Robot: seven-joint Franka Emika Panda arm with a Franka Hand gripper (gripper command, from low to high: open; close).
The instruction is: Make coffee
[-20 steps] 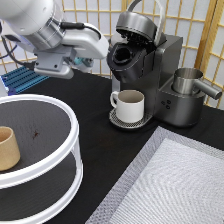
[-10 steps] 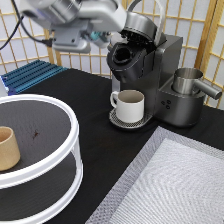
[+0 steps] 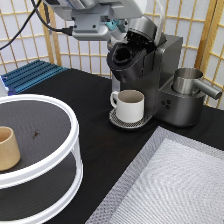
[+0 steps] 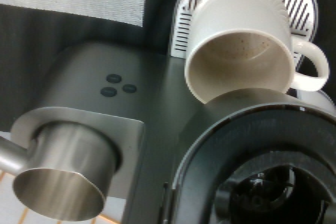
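Note:
The black coffee maker [image 3: 150,65] stands at the back with its lid raised and its round pod chamber [image 3: 123,55] open. A cream mug [image 3: 131,105] with a handle sits on the drip tray under the spout. My gripper [image 3: 116,29] hangs at the exterior view's top, just left of the raised lid and above the chamber. The coffee is not in view. The wrist view looks down on the mug [image 4: 240,50], which is empty, the dark open chamber [image 4: 274,182] and the machine's buttons [image 4: 116,87].
A steel pitcher [image 3: 187,80] sits on the machine's right side. A white two-tier turntable [image 3: 60,165] at the left carries a tan handleless cup [image 3: 7,147]. A blue rack [image 3: 30,75] lies at the back left, a grey mat [image 3: 175,185] at the bottom right.
The arm has swung from the exterior view's left to the right and upward, bringing my gripper over the coffee maker's open chamber. Mug and cup have not moved.

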